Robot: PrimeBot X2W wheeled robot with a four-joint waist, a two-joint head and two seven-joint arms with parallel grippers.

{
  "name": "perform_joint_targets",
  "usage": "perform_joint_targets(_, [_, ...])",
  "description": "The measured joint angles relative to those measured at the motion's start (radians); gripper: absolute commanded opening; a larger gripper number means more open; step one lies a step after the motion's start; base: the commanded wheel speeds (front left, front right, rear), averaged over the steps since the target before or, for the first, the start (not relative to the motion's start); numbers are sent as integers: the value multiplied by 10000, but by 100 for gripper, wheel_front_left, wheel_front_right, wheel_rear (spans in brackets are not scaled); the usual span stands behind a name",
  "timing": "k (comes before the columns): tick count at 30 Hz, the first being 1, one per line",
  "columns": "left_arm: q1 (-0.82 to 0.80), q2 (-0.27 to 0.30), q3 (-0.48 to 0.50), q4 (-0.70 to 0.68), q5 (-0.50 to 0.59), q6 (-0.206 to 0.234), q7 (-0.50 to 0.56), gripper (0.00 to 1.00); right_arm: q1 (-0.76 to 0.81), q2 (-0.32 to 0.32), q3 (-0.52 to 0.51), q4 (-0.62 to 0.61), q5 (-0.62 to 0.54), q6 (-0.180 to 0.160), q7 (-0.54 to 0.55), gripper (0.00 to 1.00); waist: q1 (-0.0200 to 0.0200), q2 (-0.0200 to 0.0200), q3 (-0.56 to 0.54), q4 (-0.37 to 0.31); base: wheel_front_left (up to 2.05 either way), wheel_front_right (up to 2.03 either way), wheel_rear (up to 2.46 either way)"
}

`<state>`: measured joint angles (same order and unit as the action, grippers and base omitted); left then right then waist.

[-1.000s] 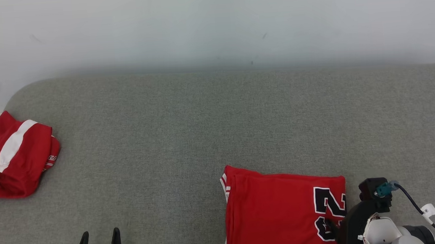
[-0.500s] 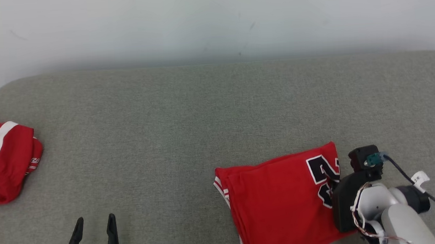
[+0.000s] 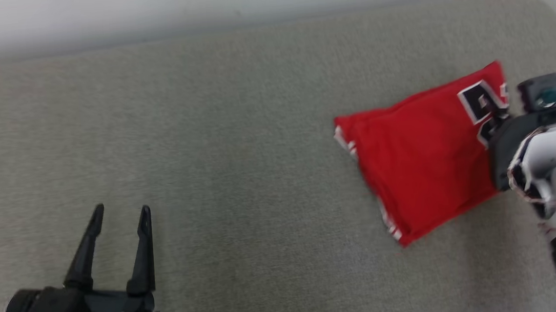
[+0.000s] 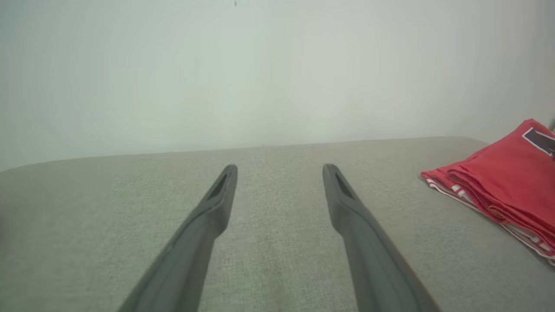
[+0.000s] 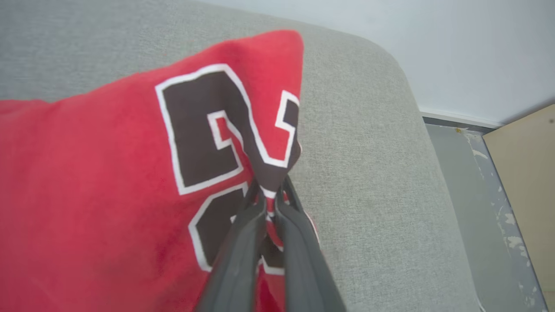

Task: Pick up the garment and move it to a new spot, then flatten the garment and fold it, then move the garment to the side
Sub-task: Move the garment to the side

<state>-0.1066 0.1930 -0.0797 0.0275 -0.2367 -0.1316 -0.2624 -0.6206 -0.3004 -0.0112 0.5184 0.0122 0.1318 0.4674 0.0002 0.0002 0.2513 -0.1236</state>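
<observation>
Lying folded on the grey fabric-covered desk, the red garment sat on the right side of the scene, not far from the desk's rounded far right corner. It formed a thick, roughly rectangular packet turned at an angle, with one corner pointing toward the near side. A large black number edged in white showed on its right part, and thin white and red trim ran along the stacked layers of its left edge. From the left wrist view those layers rested on the fabric surface.

The right claw was pressed together on the garment's right edge, its two dark fingers pinching the cloth just at the lower part of the black number. The cloth bunched slightly where the tips bit in, and the far corner beside them rose in a soft peak. Behind the claw, the pale right forearm with its loose wires came in from the right edge of the head view, a teal connector sitting on top of the wrist.

The left claw was well apart from the garment, at the near left, its fingers spread wide with nothing between them and pointing toward the far side above bare fabric.

A plain pale wall stood behind the desk. Past the desk's right end lay a grey, scuffed floor and the edge of a tan panel.
</observation>
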Motion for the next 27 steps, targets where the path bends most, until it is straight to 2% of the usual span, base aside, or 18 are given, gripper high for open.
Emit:
perform_joint_targets(6, [-536,380,-228,-543,29,0,2,100,-886,-930,-393,353,-236,0,-863,0,0,0,959,-561,0,0,0])
perform_joint_targets(11, [-865,685,-370,-957,21,0,182,100,-1431,-1381,-698,673,-343,0,-1680,0,1,1,1688,-996,0,0,0])
perform_joint_targets(23, [-1276,1087,-637,-1172,-117,0,529,100,-2172,-1628,-1250,1413,-1212,0,-3129,0,-1,1,2669,-1804,0,0,0])
perform_joint_targets(26, [-1435,1152,-686,-1135,-159,0,531,100,-2267,-1592,-1087,1561,-1423,0,-3490,0,-1,1,2782,-1906,0,0,0])
perform_joint_targets(27, [-1445,1175,-769,-1076,-201,0,527,100,-2426,-1570,-1087,1670,-1511,0,-3720,47,-1,1,2806,-1905,0,0,0])
